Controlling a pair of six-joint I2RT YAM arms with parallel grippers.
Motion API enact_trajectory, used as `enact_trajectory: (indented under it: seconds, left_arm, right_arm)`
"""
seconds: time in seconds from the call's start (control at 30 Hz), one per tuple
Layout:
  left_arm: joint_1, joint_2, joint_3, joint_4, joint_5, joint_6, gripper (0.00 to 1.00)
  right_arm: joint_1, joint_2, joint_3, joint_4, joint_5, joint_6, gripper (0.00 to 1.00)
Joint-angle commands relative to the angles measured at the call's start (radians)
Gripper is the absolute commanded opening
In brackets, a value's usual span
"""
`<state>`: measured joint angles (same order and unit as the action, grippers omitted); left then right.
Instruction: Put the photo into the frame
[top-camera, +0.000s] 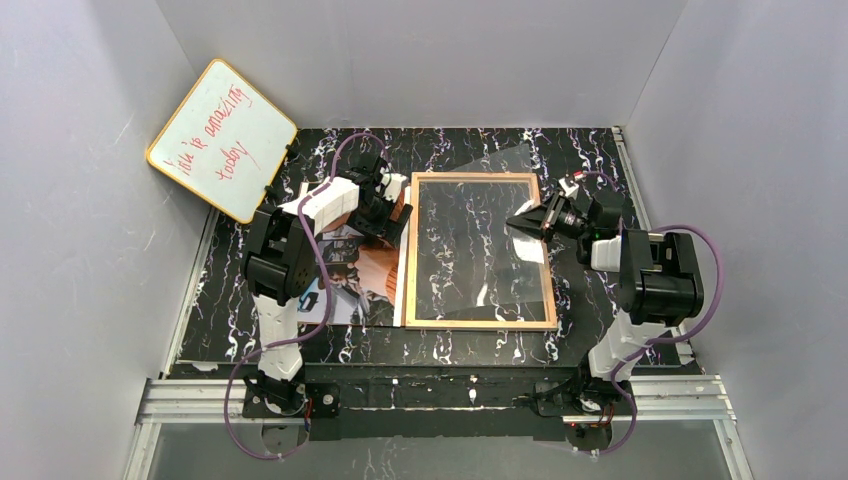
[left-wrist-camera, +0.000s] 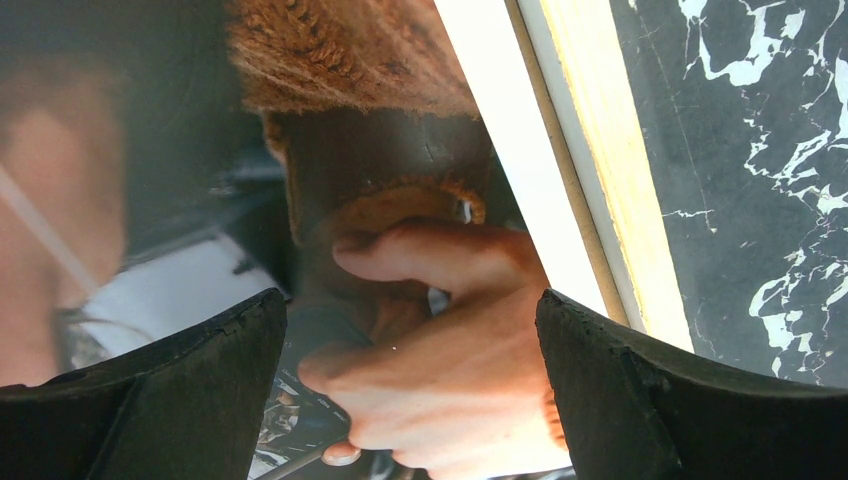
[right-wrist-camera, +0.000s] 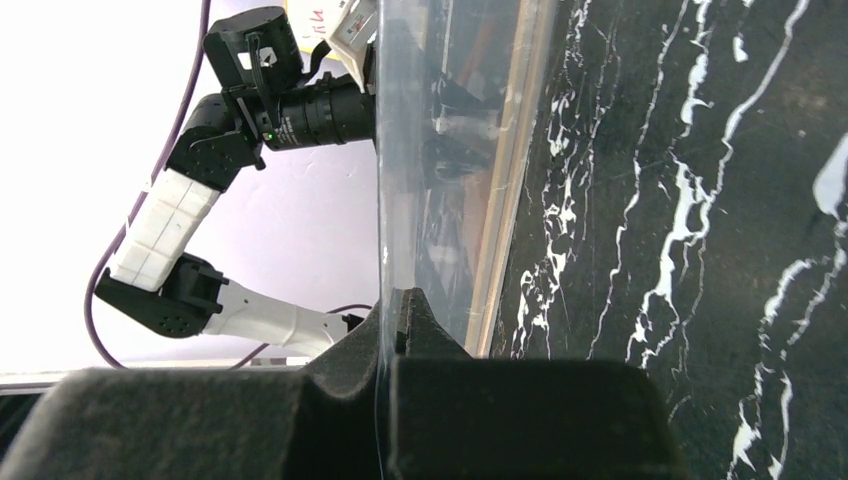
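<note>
The frame (top-camera: 480, 323) lies flat in the middle of the table, tan wood side up, with the marbled tabletop showing through its opening. The photo (top-camera: 365, 275) lies picture side up just left of it, its edge against the frame's left rail (left-wrist-camera: 612, 170). My left gripper (top-camera: 390, 215) hovers low over the photo (left-wrist-camera: 400, 250), open, with nothing between its fingers (left-wrist-camera: 200, 390). My right gripper (top-camera: 522, 220) is over the frame's right side, shut on the edge of a clear sheet (right-wrist-camera: 440, 150) that it holds tilted up above the frame.
A yellow-rimmed whiteboard (top-camera: 222, 140) with red writing leans against the back left wall. Grey walls close in the table on three sides. The lifted clear sheet (top-camera: 500, 170) reaches toward the table's back edge.
</note>
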<state>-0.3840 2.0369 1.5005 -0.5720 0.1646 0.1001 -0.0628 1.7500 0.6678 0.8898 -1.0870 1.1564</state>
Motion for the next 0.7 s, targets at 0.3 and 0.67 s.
enact_trajectory:
  seconds: [0.3,0.67]
  left_arm:
    - [-0.012,0.068,-0.019,-0.019,0.039,-0.008,0.93]
    - [-0.013,0.067,-0.024,-0.019,0.036,-0.005,0.93]
  right_arm:
    - [0.090,-0.003,0.098,0.022,-0.020,0.002,0.01]
    - [0.121,-0.011,0.127,-0.005,0.008,0.025,0.01]
